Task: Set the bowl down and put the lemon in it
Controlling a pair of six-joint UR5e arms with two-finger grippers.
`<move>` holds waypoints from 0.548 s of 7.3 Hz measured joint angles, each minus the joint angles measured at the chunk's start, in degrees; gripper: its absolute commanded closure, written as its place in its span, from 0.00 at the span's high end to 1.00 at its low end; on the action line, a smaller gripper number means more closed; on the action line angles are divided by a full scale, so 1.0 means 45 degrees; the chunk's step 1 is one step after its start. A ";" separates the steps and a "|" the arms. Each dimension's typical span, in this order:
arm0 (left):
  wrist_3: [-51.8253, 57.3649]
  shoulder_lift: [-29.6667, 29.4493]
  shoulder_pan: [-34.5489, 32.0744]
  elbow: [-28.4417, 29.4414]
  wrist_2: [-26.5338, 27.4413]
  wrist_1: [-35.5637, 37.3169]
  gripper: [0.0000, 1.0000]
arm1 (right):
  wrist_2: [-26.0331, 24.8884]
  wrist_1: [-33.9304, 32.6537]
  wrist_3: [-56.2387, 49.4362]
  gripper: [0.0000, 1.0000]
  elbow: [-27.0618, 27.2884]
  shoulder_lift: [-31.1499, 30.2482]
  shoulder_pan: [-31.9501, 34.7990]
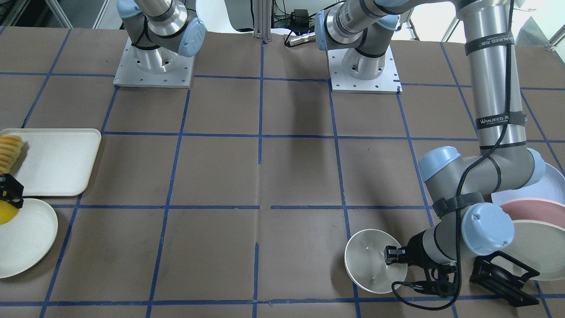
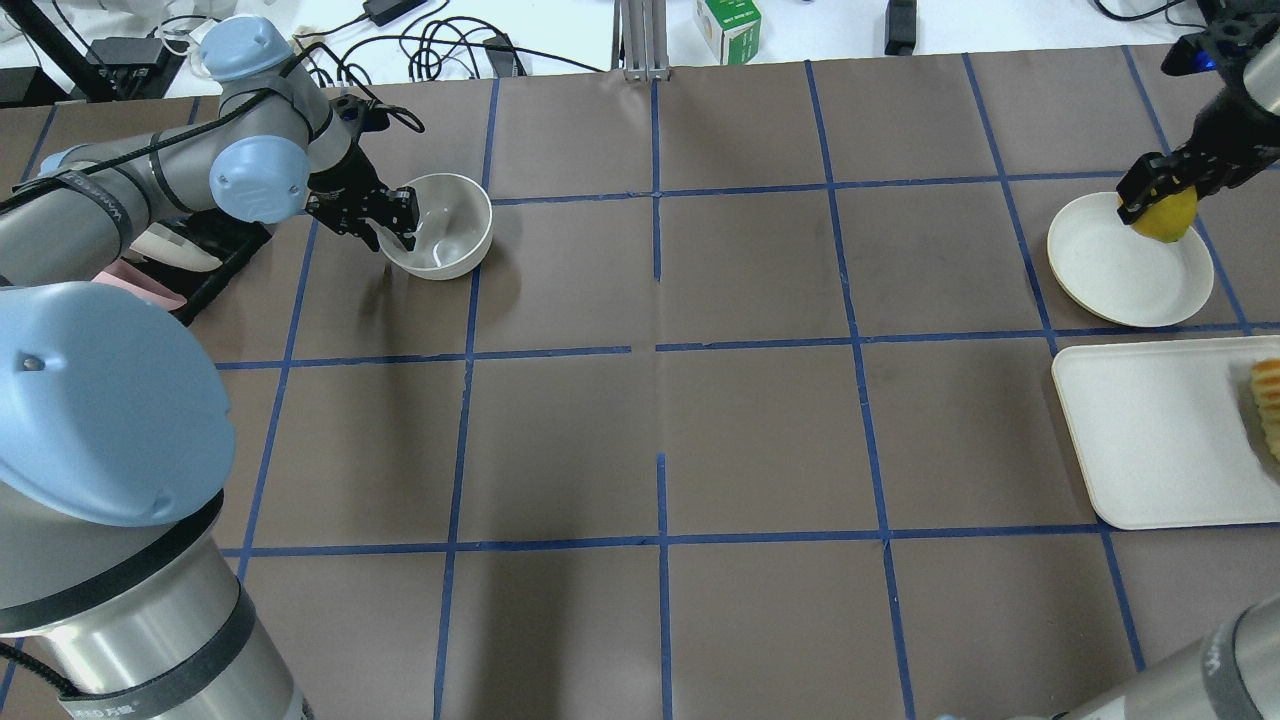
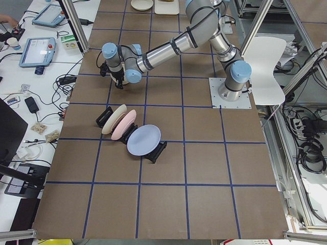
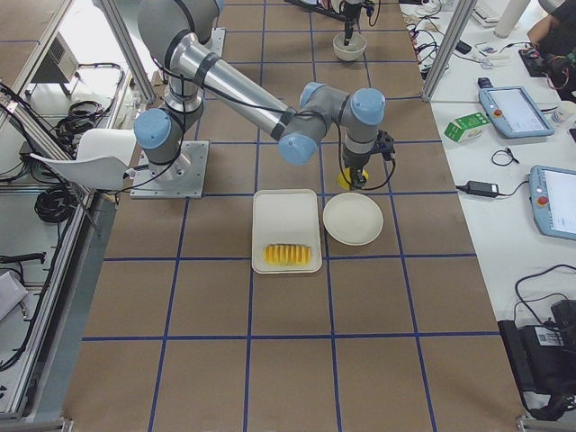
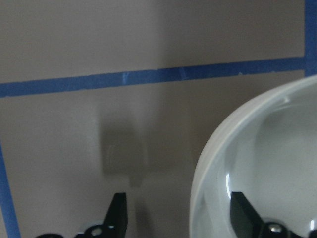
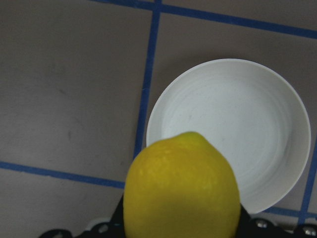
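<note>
At the left hand (image 5: 178, 210): rim of the deep round off-white glossy bowl (image 2: 455, 225) between spread fingers, one inside, one outside, gap showing at the outer wall.
Well apart, the right hand (image 2: 1158, 200) pinches the bright yellow oval lemon (image 6: 182, 191) high above the flat round off-white plate (image 2: 1110, 280). Judgement: bowl probably wants setting toward the middle of the desk (image 2: 760, 430). Close squarely on the wall, carry level, seat flat before letting go; glossy wall may slip. Lemon goes in low, afterwards.
</note>
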 measured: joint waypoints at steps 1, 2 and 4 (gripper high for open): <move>-0.0175 0.0074 0.0008 0.0041 -0.0232 -0.0053 0.00 | -0.0004 0.0693 0.0927 0.00 0.0000 -0.0658 0.0652; -0.0487 0.0193 0.0011 0.0059 -0.0337 -0.0099 0.00 | 0.0007 0.1289 0.2059 0.00 -0.0001 -0.1219 0.1365; -0.1303 0.0500 -0.0170 0.0056 -0.0665 -0.0543 0.00 | 0.0013 0.2028 0.4592 0.01 0.0020 -0.2003 0.2981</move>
